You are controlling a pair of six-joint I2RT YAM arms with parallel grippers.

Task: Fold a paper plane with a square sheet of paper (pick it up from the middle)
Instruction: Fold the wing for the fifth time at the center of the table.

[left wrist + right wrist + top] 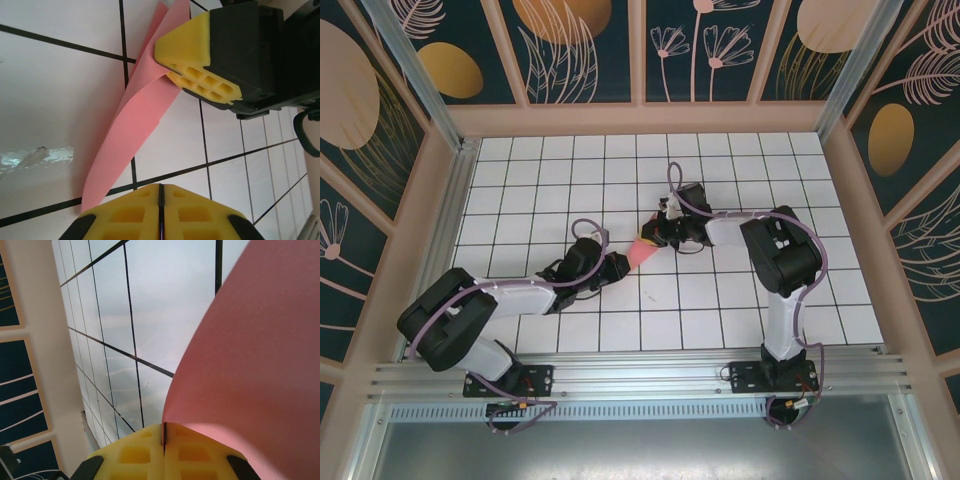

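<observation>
Our right tool [665,236] is clamped on the paper plane [642,252]. In its own wrist camera we see its yellow pads [135,455] pressed together along a thin seam. The pink-red paper comes out of that seam and curves up and away to the right of the tool. From the left wrist camera, the right tool [172,70] sits ahead and to the right of the left one, and its two pads nip one long edge of the plane towards its far end.

Our left tool [620,266] has its jaws closed as well, with its yellow pads [125,217] meeting flush. The paper passes to the left of that seam, and its near end slips out of sight behind the left pad. We cannot tell whether pad and paper touch there.

We see the paper plane [135,125] as a narrow folded strip with layered edges. It runs from just ahead and left of the left tool diagonally away to the right tool, above the bench [50,100], a white surface with black grid lines. From overhead, the plane spans the short gap between the two tools, wider at the right tool's end and narrower towards the left tool.

A glossy smear [35,155] marks the bench to the left of the left tool. Dark flower-patterned panels [580,50] stand well beyond both tools.
</observation>
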